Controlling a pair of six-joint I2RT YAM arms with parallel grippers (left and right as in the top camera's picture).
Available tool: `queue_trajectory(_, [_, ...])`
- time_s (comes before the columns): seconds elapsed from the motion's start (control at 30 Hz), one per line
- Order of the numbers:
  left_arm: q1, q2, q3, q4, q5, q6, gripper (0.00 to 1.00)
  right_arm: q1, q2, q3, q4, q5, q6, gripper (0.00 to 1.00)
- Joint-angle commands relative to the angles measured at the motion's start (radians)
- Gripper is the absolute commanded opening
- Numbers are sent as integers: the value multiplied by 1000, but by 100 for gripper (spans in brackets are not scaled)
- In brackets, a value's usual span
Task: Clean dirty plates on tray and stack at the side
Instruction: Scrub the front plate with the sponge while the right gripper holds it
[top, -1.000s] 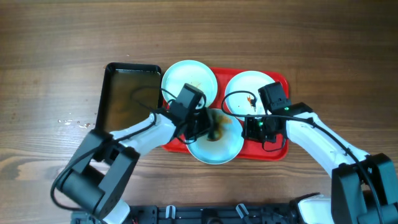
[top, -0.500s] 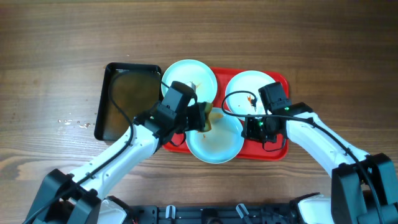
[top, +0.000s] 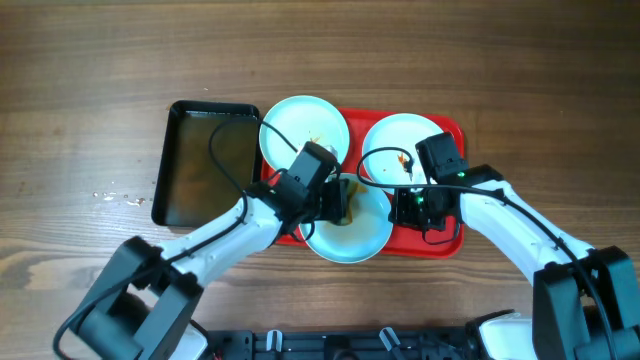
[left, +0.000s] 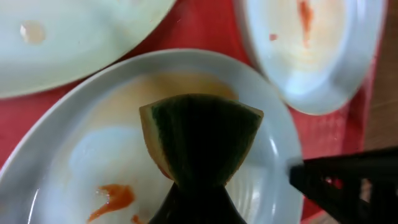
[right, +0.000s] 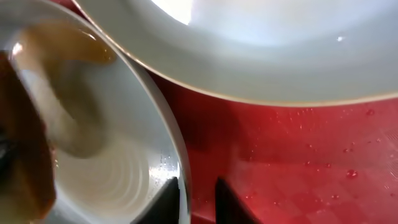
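Overhead. Red tray (top: 452, 240) sits mid-table (top: 100, 60), with a black tray (top: 200, 165) of brownish water just to its left. There are three plates. The back-left plate (top: 300, 125) hangs over the red tray's left edge, its rim over the black tray's corner. The back-right plate (top: 395, 140) lies inside the red tray. The front plate (top: 350, 240) is at the near edge and sticks out past it. Left claw (top: 336, 204) is over the front plate's far side, clenched on a sponge (top: 343, 200). Right claw (top: 405, 206) is at that plate's right rim.

Left wrist. The sponge (left: 199, 137) has a dark green face and a yellow edge. It is pinched at its base by the left claw (left: 196, 196) and is over the centre of the front plate (left: 261, 106). A brownish wet film lies behind the sponge, and there is an orange smear (left: 115, 196) near the lower left. The back-right plate (left: 311, 62) carries a red streak near its centre. The back-left plate (left: 74, 37) shows only a pale spot. One black finger of the right claw (left: 348, 180) reaches the front plate's rim.

Right wrist. The right claw (right: 196, 199) straddles the front plate's rim (right: 163, 134), one finger inside and one outside. A strip of red tray (right: 298, 162) shows between the rim and the outer finger, so the claw is open, not clamped on the rim. The bowl of the plate is wet, with a brown film at the upper left. The back-right plate (right: 249, 43) fills the top. Water beads dot the tray.
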Motion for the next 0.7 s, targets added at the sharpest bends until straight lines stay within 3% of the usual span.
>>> queue_trajectory(0.0, [-4,70,-2,6,-22,-176,4,4,9,15,2,-8,-2,45])
queue_trajectory(0.13, [-3,73,-2,-29,-62,-269,4,4,13,12,6,-8,-2,45])
queue_trajectory(0.27, [-3,73,-2,-36,-73,-289,4,4,34,-25,47,-8,2,27])
queue_trajectory(0.33, [-3,73,-2,-36,-73,-289,4,4,34,-35,54,-7,1,9])
queue_trajectory(0.37, [-3,73,-2,-36,-74,-289,4,4,34,-35,57,-7,1,5])
queue_trajectory(0.47, [0,73,-2,-39,-92,-289,4,4,34,-35,72,11,10,4])
queue_trajectory(0.67, [6,73,-2,-48,-125,-288,4,3,34,-35,9,216,167,4])
